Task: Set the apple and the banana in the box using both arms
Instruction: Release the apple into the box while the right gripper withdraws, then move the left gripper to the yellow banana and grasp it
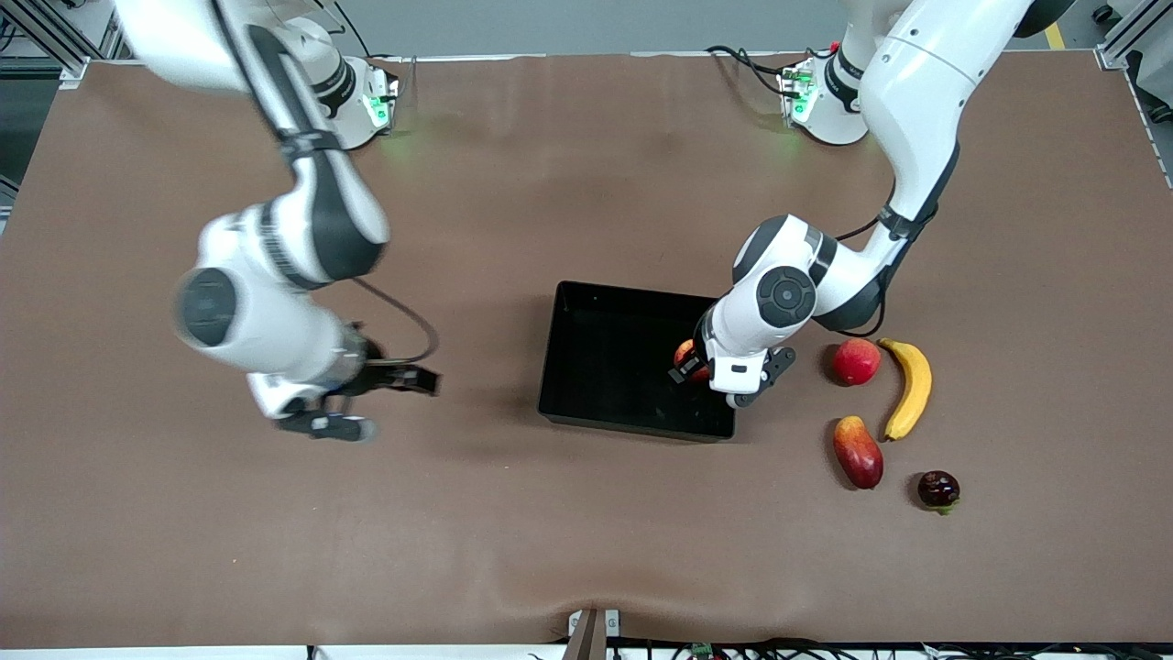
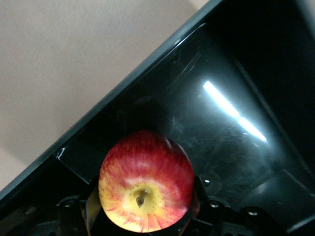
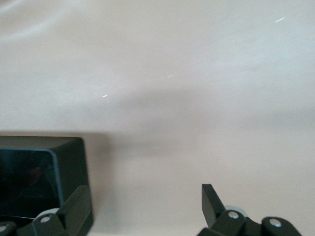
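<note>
My left gripper [image 1: 694,365] is shut on the apple [image 1: 685,355] and holds it over the box [image 1: 596,302], inside the box's end toward the left arm. In the left wrist view the red and yellow apple [image 2: 146,181] sits between the black fingers [image 2: 93,209], stem dimple toward the camera, above the glossy black floor of the box [image 2: 221,123]. I cannot tell whether it touches the floor. The banana [image 1: 909,388] lies on the table toward the left arm's end. My right gripper [image 1: 389,403] is open and empty over bare table beside the box; it also shows in the right wrist view [image 3: 145,204].
A pinkish-red round fruit [image 1: 856,361] lies beside the banana. A red-yellow mango-shaped fruit [image 1: 859,451] and a small dark fruit [image 1: 938,489] lie nearer to the front camera. A corner of the box [image 3: 69,162] shows in the right wrist view.
</note>
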Controlling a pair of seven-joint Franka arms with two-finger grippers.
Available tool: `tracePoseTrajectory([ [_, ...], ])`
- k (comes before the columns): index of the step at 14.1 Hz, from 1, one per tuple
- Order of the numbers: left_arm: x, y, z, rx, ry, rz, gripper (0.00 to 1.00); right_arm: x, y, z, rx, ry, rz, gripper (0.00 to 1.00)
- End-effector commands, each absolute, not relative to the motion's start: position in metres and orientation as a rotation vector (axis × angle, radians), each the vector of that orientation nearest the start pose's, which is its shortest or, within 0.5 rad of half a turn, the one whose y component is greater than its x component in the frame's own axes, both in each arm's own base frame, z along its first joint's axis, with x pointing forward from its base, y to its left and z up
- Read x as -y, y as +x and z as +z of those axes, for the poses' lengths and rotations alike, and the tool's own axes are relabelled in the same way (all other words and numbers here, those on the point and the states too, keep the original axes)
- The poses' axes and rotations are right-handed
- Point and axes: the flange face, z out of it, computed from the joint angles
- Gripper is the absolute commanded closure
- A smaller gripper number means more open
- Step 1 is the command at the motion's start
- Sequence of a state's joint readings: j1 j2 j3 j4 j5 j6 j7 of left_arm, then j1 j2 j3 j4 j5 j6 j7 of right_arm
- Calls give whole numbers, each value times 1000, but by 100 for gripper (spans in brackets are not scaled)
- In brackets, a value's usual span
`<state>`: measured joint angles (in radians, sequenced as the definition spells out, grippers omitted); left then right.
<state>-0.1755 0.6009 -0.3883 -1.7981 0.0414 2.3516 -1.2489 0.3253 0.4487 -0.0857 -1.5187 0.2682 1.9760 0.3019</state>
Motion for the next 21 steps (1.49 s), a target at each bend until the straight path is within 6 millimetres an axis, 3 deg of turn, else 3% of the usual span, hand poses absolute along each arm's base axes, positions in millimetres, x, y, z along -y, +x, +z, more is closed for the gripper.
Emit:
tracePoseTrajectory([
  [1,331,557,227,1170,-3033,232,100,-141,652,436,-189,-2907,59,0],
  [2,328,561,228,1177,-3035,227,76,-120,649,448,-191,-2908,70,0],
  [3,326,563,222,1164,-3037,236,23,-97,646,458,-195,-2907,87,0],
  [4,324,565,223,1174,-3042,228,0,-70,642,470,-199,-2913,93,0],
  [6,324,574,243,1196,-3061,181,0,-43,628,502,-179,-2949,91,0],
  [9,317,601,315,1256,-3107,40,0,-18,601,551,-165,-3051,70,0],
  [11,286,635,352,1321,-3123,-50,0,-3,585,577,-141,-3067,50,0],
  [14,206,674,384,1198,-3161,-129,0,26,558,603,-113,-3069,16,0],
  [17,98,688,369,971,-3171,-58,0,28,554,607,-158,-3066,48,0],
  [19,28,685,333,842,-3184,27,0,26,553,610,-211,-3067,53,0],
  [21,-27,676,298,746,-3197,96,0,30,548,608,-221,-3075,126,0],
])
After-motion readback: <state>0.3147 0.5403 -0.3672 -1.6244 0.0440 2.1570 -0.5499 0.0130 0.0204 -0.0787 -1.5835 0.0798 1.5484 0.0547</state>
